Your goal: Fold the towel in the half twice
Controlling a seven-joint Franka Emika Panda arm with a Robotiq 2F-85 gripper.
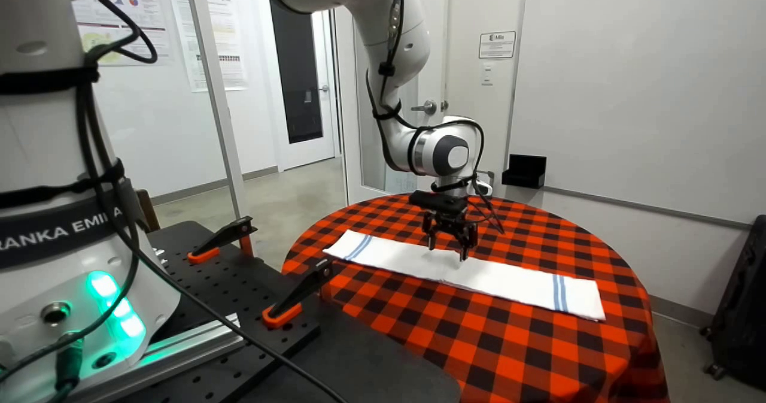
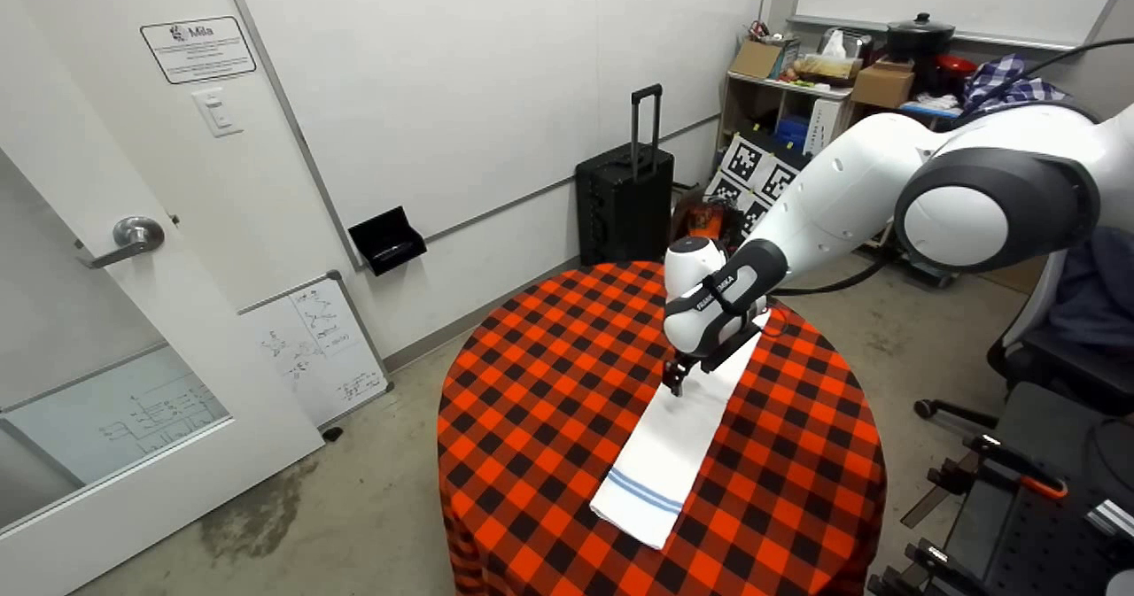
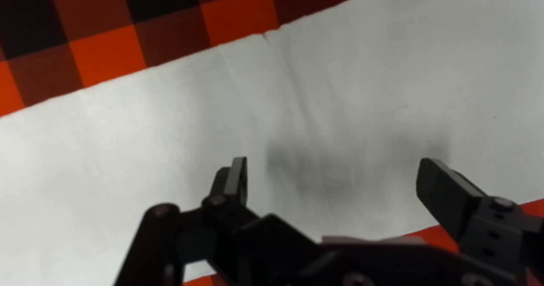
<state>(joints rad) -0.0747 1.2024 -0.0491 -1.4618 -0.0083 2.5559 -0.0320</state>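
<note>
while the end effector [image 3: 333, 162] gapes wide above, long white towel [image 1: 473, 276], flat on checkered tablecloth [image 1: 479, 343]

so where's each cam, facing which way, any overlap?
Exterior view: beside the base, facing the towel and whiteboard; base, arm, gripper show.
Exterior view: raised, facing down across the tablecloth toward the suitcase; arm, gripper show.
Wrist view: by gripper, facing down at towel; fingers at bottom.
Both exterior views share towel, whiteboard, arm, gripper.
</note>
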